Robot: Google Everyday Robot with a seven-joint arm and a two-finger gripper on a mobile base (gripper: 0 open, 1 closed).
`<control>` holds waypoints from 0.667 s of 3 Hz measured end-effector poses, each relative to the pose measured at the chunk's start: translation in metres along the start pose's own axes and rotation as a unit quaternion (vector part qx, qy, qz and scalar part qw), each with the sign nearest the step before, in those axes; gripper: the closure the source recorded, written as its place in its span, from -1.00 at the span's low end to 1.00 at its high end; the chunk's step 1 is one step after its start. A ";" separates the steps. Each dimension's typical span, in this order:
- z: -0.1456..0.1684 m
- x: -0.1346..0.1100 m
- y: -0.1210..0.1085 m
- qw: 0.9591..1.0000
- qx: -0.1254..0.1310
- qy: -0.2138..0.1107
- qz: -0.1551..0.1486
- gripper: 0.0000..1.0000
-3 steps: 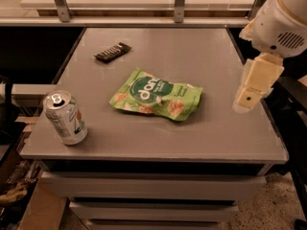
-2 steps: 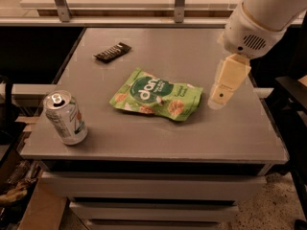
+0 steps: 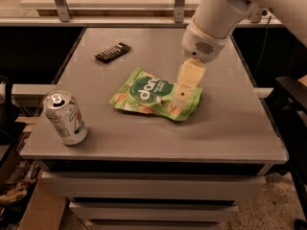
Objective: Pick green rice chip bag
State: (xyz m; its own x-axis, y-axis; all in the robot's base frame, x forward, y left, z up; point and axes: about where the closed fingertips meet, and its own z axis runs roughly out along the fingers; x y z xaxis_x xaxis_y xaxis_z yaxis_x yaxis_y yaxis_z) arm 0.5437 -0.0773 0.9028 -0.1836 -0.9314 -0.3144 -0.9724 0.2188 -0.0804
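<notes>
The bag [image 3: 144,92] is laid flat near the middle of the desk [image 3: 230,123], printed face up, with bare surface left on every side. So placed, it can be reached from above without anything else being disturbed. The can [image 3: 64,118] is stood upright near the front left corner, and the bar [image 3: 112,51] is laid towards the back left. Both are well apart from the bag, so neither is judged to hinder a grasp.

The tool [image 3: 182,95] is hung pointing steeply downward from the arm [image 3: 216,18], which is seen entering from the upper right. Its tip is set over the right part of the bag, just right of the dark green circle. Whether the pouch is touched cannot be told, nor whether the tool is wide or narrow. The bag is judged not yet lifted, since it is seen lying flat on the desk.

The steep pose is judged to suit a flat pouch: no edge is raised, so a fold would have to be pinched from above. The step in hand is taken to be positioning for the grasp. A slip of the thin film is the risk to be expected.
</notes>
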 end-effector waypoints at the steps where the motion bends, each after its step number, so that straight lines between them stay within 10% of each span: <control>1: 0.033 -0.013 -0.007 0.999 -0.033 -0.003 -0.007 -1.00; 2: 0.061 -0.011 -0.008 0.998 -0.059 0.003 -0.002 -0.67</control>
State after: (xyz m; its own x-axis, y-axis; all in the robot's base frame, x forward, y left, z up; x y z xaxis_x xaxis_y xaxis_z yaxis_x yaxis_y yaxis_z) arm 0.5619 -0.0506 0.8493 -0.1804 -0.9340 -0.3083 -0.9832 0.1799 0.0301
